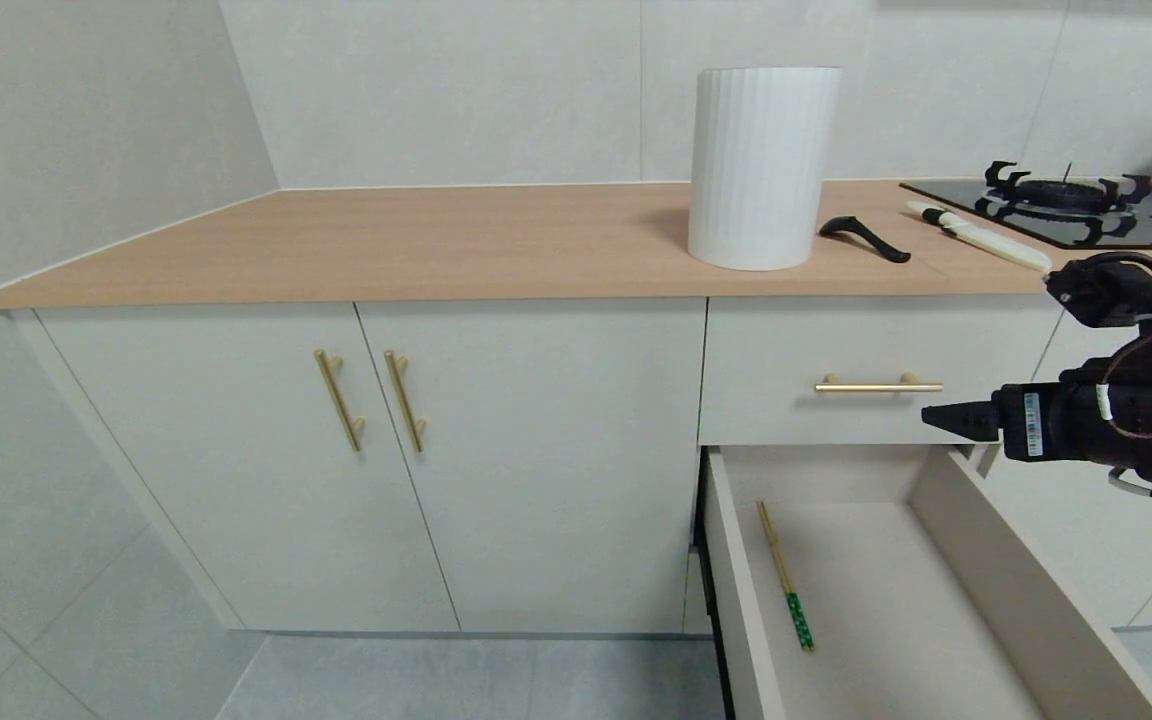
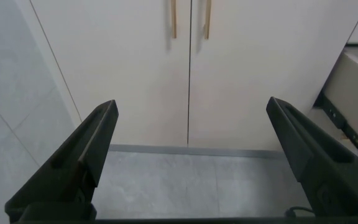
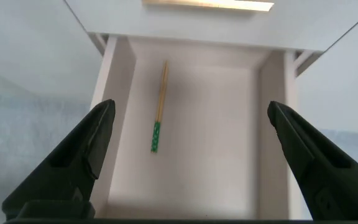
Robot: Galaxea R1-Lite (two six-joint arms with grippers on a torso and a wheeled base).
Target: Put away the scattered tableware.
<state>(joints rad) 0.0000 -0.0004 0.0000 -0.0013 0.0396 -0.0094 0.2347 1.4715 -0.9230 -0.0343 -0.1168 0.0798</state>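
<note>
Item: open lower drawer (image 1: 731, 560), with one pair of green-tipped chopsticks (image 1: 784, 577) lying flat near its left wall. Outstanding: white knife (image 1: 981, 236) and black-handled utensil (image 1: 864, 236), both on the countertop (image 1: 436, 245), right of the white ribbed container (image 1: 758, 165). Right gripper (image 1: 948, 418): jaws spread wide, empty, above the drawer and just below the closed upper drawer's handle (image 1: 879, 385). Left gripper (image 2: 191, 104): jaws apart, empty, low, facing the cabinet doors. Step judged: fetch the next countertop piece. Handling advice: raise the right arm clear of the counter edge first, close across the knife's handle end, carry it level, and release low in the drawer beside the chopsticks.
</note>
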